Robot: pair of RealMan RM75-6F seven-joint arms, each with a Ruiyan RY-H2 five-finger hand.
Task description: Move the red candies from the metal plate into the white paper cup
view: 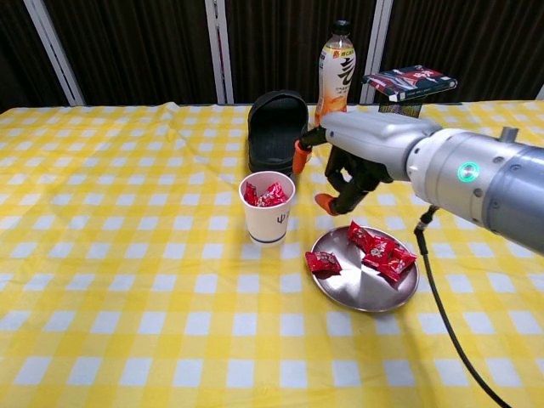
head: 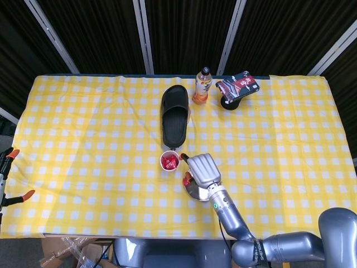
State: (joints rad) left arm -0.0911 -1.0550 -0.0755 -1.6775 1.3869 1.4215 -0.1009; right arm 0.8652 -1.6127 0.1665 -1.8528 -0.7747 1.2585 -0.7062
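- Candies: red candies [view: 374,252] lie on the metal plate [view: 364,289], one [view: 323,262] near its left rim and a cluster toward the back right; more red candies [view: 266,196] sit inside the white paper cup [view: 267,209].
- Cup stands upright on the yellow checked surface [view: 127,255], just left of the plate and apart from it.
- Right hand [view: 350,170] hangs above the plate's rear edge, to the right of the cup, its fingers [view: 326,201] curled downward with nothing visible between them.
- Left hand is at the left edge of the head view.
- Behind the cup lie a black slipper [head: 175,114], an upright drink bottle [head: 202,86], and a red-and-black packet [head: 238,85] on a dark stand.
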